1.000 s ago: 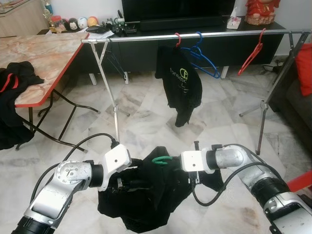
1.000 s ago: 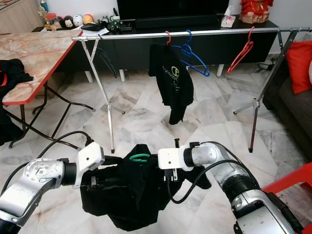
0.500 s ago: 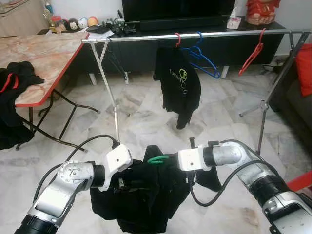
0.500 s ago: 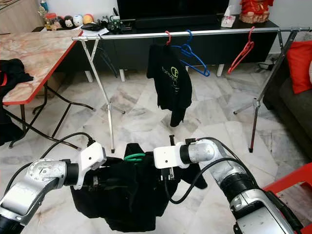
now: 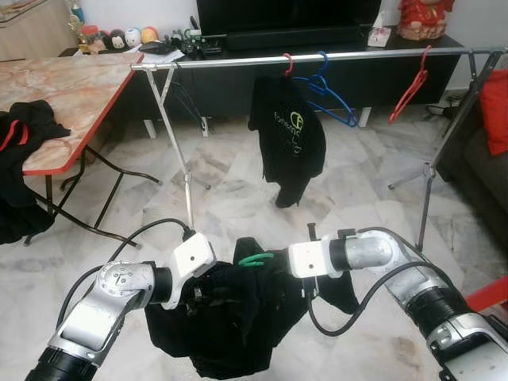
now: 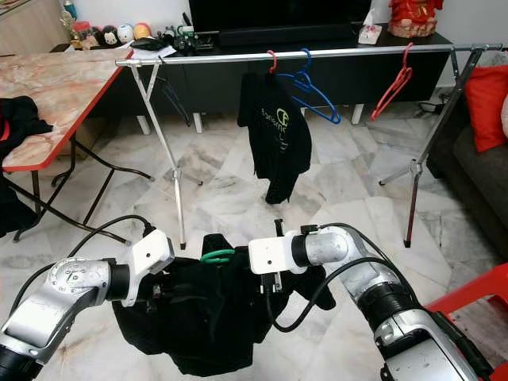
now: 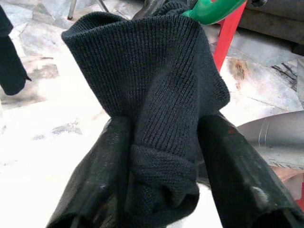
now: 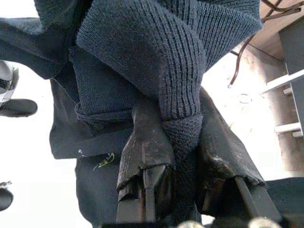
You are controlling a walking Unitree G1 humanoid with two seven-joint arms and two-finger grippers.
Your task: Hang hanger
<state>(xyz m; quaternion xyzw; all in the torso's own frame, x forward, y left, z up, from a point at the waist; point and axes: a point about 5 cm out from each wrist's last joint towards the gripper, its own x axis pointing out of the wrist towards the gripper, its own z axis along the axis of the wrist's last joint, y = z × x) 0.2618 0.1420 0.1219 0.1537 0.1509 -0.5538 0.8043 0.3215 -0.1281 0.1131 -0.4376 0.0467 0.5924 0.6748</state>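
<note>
Sagging between both clamped grippers, the black knit sweater (image 5: 238, 317) on its green hanger (image 5: 255, 259) looks soft and light, pinched by the left gripper (image 7: 159, 161) and right gripper (image 8: 183, 137), so steering by its hook seems safer.

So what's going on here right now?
Both grippers hold a black garment on a green hanger low in front of the robot. The left gripper and the right gripper each pinch a fold of the knit. The rail ahead already carries a black shirt, a blue hanger and a red hanger.
</note>
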